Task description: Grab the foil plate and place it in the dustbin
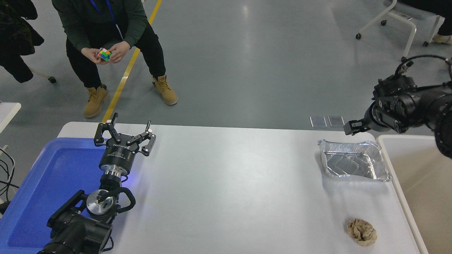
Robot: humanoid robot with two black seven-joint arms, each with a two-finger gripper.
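Note:
The foil plate (pixel 353 160), shiny and crinkled, lies flat on the white table (pixel 229 183) near its far right corner, close to the dustbin (pixel 427 183), a beige bin standing against the table's right edge. My right gripper (pixel 353 127) hangs raised just beyond the plate's far edge, off the table's back corner, apart from the plate. It is seen side-on, and its arm comes in from the right edge above the dustbin. My left gripper (pixel 126 131) is parked open at the lower left, holding nothing.
A crumpled brown paper ball (pixel 362 231) lies near the front right of the table. A blue tray (pixel 42 183) sits at the left beside the left arm. A person (pixel 106 31) crouches beyond the far left corner, handling a coloured cube (pixel 104 54).

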